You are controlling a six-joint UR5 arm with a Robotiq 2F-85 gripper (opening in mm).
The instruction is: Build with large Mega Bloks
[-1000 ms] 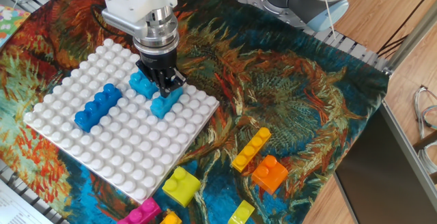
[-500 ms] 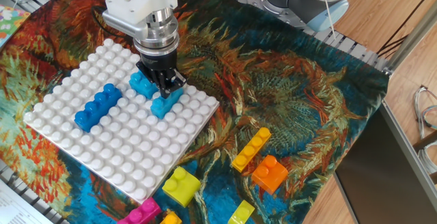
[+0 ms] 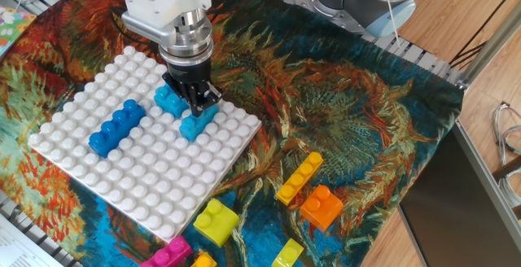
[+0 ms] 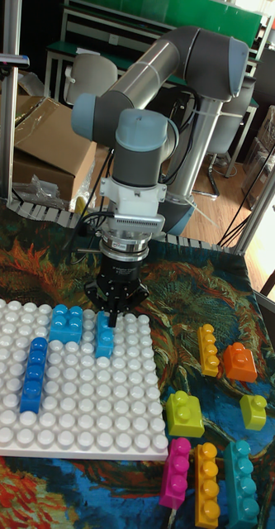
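Note:
The white studded baseplate [image 3: 155, 173] [image 4: 79, 413] lies on the patterned cloth. On it stand a dark blue brick [image 3: 116, 126] [image 4: 32, 374], a squat light blue brick [image 3: 168, 100] [image 4: 67, 322] and a narrow light blue brick [image 3: 198, 123] [image 4: 104, 335]. My gripper [image 3: 200, 102] [image 4: 112, 314] points straight down at the far end of the narrow light blue brick. Its fingers are pinched together on that brick's end stud, and the brick sits seated on the plate.
Loose bricks lie right of the plate: a long orange one [image 3: 299, 177] [image 4: 207, 347], a short orange one [image 3: 321, 207] [image 4: 239, 361], a yellow-green one [image 3: 215, 221] [image 4: 184, 413], a pink one [image 3: 167, 256] [image 4: 175, 471] and a teal one [image 4: 240, 483]. A wooden floor shows at the right.

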